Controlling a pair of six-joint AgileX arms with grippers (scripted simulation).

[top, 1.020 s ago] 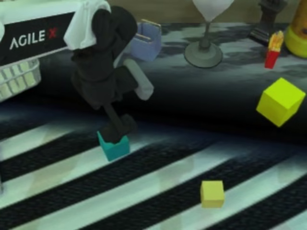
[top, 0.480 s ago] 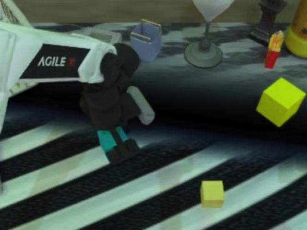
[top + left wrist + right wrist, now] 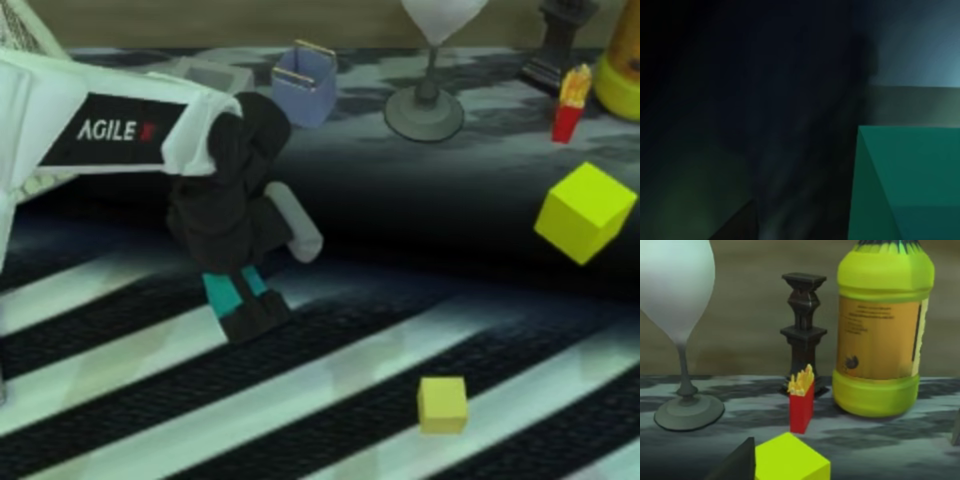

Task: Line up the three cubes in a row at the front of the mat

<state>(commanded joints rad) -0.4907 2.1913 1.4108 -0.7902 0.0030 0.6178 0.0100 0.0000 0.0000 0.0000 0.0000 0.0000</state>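
Left pincer point(image 3: 247, 300) lower around teal cube point(image 3: 222, 292)

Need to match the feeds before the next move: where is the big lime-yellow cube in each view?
Top view: lime-yellow cube at the right edge, on the dark cloth.
Left wrist view: not in it.
Right wrist view: low in the middle.
Shared landmark: the red fries carton behind it.

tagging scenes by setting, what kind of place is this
Likely a rendered tabletop test scene, not a real room: a striped mat with plain cubes like the teal cube, and odd props such as a fries carton.
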